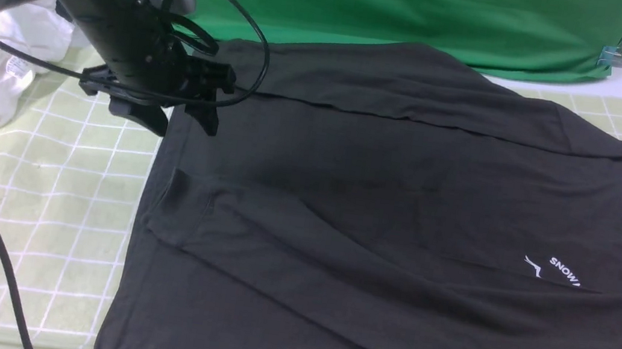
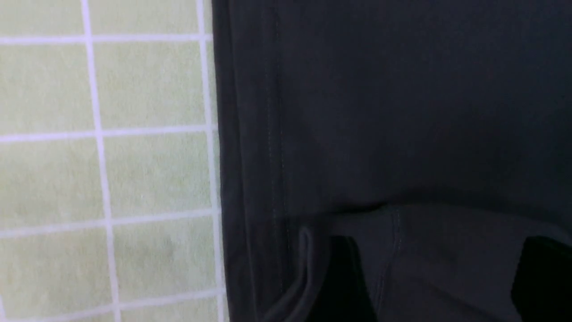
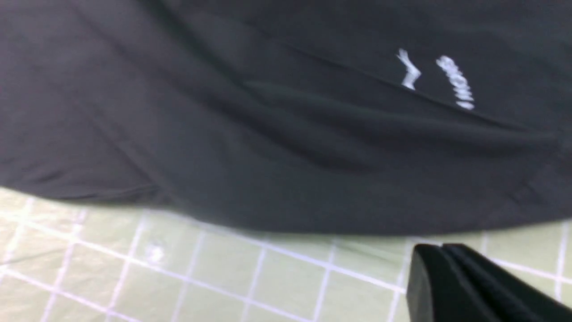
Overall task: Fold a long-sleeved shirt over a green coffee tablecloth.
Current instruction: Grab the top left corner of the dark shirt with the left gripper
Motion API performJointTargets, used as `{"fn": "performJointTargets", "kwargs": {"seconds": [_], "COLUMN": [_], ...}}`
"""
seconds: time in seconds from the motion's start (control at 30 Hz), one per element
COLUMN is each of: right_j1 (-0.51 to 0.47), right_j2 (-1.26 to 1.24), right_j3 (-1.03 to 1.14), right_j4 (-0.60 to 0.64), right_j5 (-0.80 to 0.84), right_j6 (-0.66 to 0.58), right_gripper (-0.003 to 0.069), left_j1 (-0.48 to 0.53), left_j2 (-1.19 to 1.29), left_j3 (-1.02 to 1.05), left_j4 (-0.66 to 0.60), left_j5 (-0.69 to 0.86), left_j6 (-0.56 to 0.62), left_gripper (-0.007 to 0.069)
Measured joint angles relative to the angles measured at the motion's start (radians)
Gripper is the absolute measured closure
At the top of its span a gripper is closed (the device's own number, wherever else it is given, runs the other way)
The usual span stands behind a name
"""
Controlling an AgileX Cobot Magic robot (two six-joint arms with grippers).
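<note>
The tablecloth, pale green fabric with white grid lines, lies beneath the dark, matte, softly creased shirt. One sleeve runs diagonally across the shirt's body. The left gripper hovers above, fingers spread, pinching nothing. The right gripper, near the shirt's edge, has its fingers pressed together.

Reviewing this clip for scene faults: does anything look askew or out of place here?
Mostly ordinary. The dark long-sleeved shirt has one sleeve folded diagonally across its front, partly covering the white chest print; that looks like folding in progress. Beside it, a white garment lies crumpled, perhaps simply set aside.
</note>
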Motion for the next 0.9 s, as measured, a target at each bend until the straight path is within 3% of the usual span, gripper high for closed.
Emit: {"fn": "performJointTargets", "kwargs": {"seconds": [0.4,0.57,0.7,0.8,0.9], "right_j1": [0.000,0.000,0.000,0.000,0.000], "right_j2": [0.000,0.009,0.052,0.088,0.115], "right_j3": [0.000,-0.028,-0.120,-0.175,-0.204], "right_j4": [0.011,0.016,0.034,0.039,0.040], "right_j5": [-0.007,0.030,0.074,0.080,0.082], "right_j6": [-0.017,-0.006,-0.009,-0.012,-0.012], "right_gripper": [0.0655,0.0651,0.0651,0.0651,0.0651], "left_j1": [0.000,0.000,0.000,0.005,0.021], "left_j2": [0.000,0.000,0.008,0.043,0.100], "left_j3": [0.000,0.000,0.000,-0.020,-0.062], "left_j4": [-0.031,-0.040,-0.028,-0.017,-0.049], "left_j5": [-0.140,-0.278,-0.367,-0.402,-0.373], "left_j6": [-0.002,-0.003,-0.009,-0.063,-0.091], "left_gripper": [0.0151,0.0294,0.0539,0.0603,0.0616]}}
